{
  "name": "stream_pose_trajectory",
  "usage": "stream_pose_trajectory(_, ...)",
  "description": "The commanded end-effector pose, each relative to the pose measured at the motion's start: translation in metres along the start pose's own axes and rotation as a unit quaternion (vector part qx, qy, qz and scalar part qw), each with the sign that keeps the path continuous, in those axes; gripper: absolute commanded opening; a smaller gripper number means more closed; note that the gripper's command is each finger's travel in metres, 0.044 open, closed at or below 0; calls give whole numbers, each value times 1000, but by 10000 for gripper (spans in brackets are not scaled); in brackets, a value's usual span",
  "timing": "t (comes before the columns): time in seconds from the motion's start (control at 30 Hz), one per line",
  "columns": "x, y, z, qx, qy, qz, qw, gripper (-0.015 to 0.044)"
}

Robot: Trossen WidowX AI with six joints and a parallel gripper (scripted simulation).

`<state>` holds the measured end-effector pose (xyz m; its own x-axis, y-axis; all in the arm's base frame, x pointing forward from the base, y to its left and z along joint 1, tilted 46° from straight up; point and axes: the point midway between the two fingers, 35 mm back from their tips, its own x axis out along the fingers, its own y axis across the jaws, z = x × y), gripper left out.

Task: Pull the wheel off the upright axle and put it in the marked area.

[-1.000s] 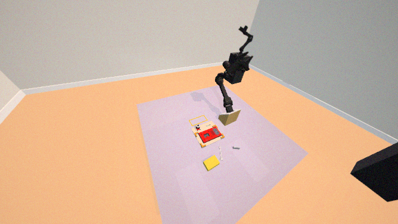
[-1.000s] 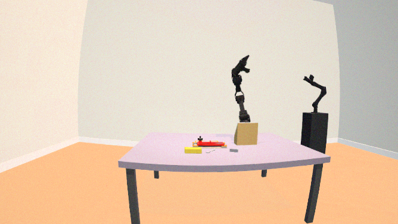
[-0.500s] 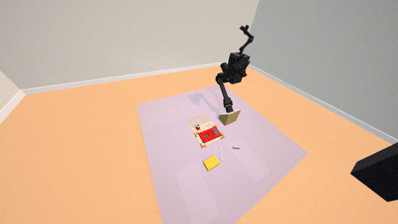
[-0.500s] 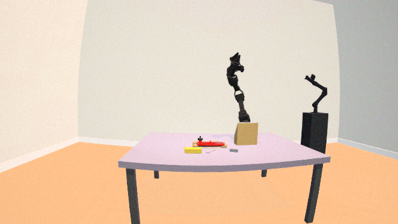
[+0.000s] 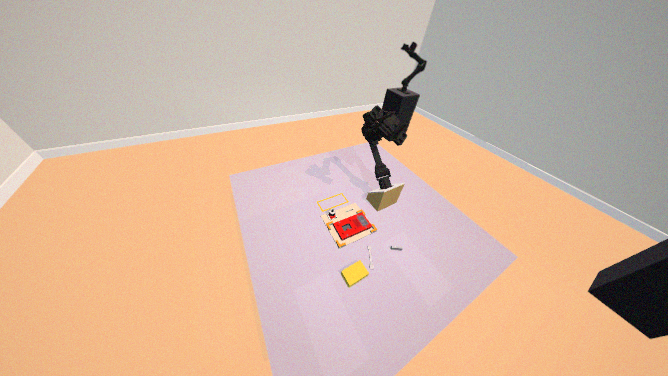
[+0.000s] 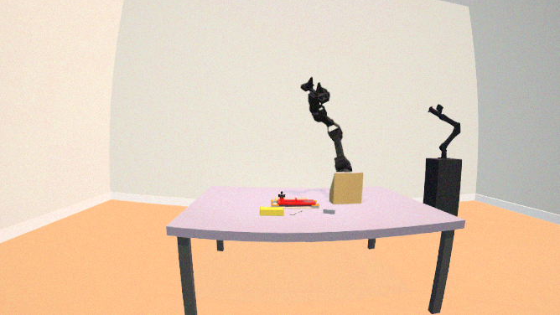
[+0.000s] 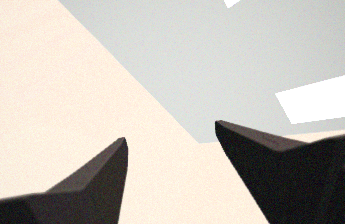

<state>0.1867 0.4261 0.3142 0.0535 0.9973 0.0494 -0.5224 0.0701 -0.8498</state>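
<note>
The wheel (image 5: 332, 212) (image 6: 282, 195) is small and dark and sits at a back corner of the cream board (image 5: 340, 214); the axle is too small to make out. A red plate (image 5: 357, 228) (image 6: 295, 202) lies on the same board. The marked area (image 5: 330, 198) is a thin yellow outline on the table just behind the board, with nothing visible inside it. My gripper (image 6: 314, 80) (image 7: 171, 134) is open and empty, high above the table and far from the wheel. Its fingers point up, and the wrist view shows only walls and bright panels.
A tan wedge block (image 5: 387, 199) (image 6: 348, 188) stands at my arm's base, right of the board. A yellow block (image 5: 355, 273) (image 6: 272, 211), a thin white tool (image 5: 370, 258) and a grey piece (image 5: 396, 248) (image 6: 329, 211) lie in front. Another arm stands on a black pedestal (image 6: 443, 183) behind the table.
</note>
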Motion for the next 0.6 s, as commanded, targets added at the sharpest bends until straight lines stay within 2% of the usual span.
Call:
stream_pose_trajectory(0.0,-3,0,-29,52,47,1,998,300)
stream_pose_trajectory(0.1,-4,1,-43,89,72,1,993,300)
stream_pose_trajectory(0.27,-14,6,-89,208,158,-12,965,300)
stream_pose_trajectory(0.57,-48,19,-169,405,306,-73,858,300)
